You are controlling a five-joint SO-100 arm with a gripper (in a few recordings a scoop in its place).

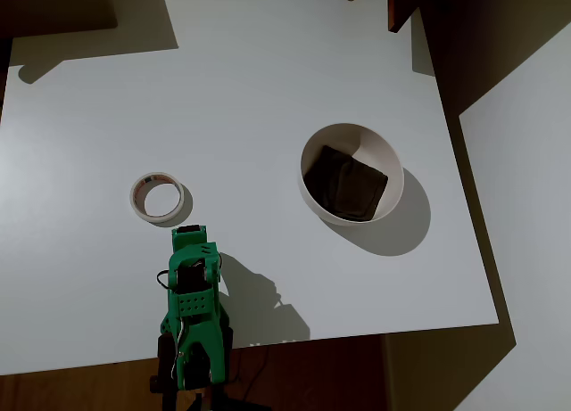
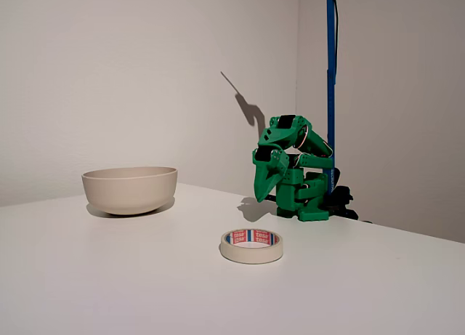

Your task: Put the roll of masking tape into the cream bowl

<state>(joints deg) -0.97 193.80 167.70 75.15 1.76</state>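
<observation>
- The cream bowl (image 1: 390,161) stands on the white table (image 1: 268,81) at about 3 o'clock from the table's middle in the overhead view; in the fixed view it sits upright at the left (image 2: 130,189).
- Inside the bowl lies a dark brown folded square item (image 1: 345,183), covering most of the floor and leaning toward the wall at 5 o'clock (its material cannot be made out).
- The roll of masking tape (image 1: 141,206) lies flat on the table, hole up, at about 9 o'clock from the bowl and well apart from it; the fixed view shows red print on its inner core (image 2: 251,253).
- The green arm (image 1: 193,313) is folded over its base at the table's 6 o'clock edge.
- The gripper (image 1: 186,234) points toward the roll, just beside it at its 5 o'clock, not touching; in the fixed view (image 2: 263,195) the fingers point down together and hold nothing.
</observation>
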